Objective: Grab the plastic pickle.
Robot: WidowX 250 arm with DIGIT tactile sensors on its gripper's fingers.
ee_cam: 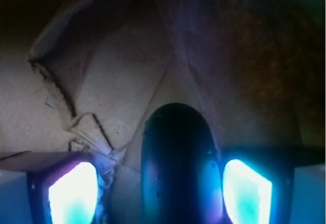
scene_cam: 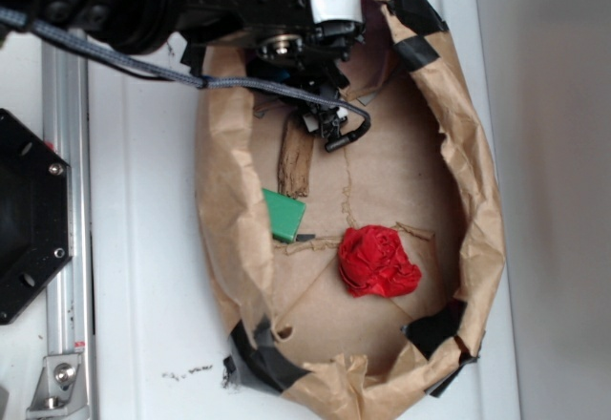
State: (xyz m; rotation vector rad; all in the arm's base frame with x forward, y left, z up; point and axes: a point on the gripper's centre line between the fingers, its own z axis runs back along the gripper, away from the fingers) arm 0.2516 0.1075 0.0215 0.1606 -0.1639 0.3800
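Observation:
The plastic pickle fills the lower middle of the wrist view as a dark, glossy, rounded oval lying on brown paper. My gripper is open around it. The right finger pad sits close against its side. The left finger pad stands apart from it, with paper showing in the gap. In the exterior view my gripper reaches down into the far end of the paper nest, and the arm hides the pickle there.
A crumpled brown paper wall with black tape patches rings the work area. Inside lie a brown wood piece, a flat green block and a red crumpled cloth. A metal rail runs along the left.

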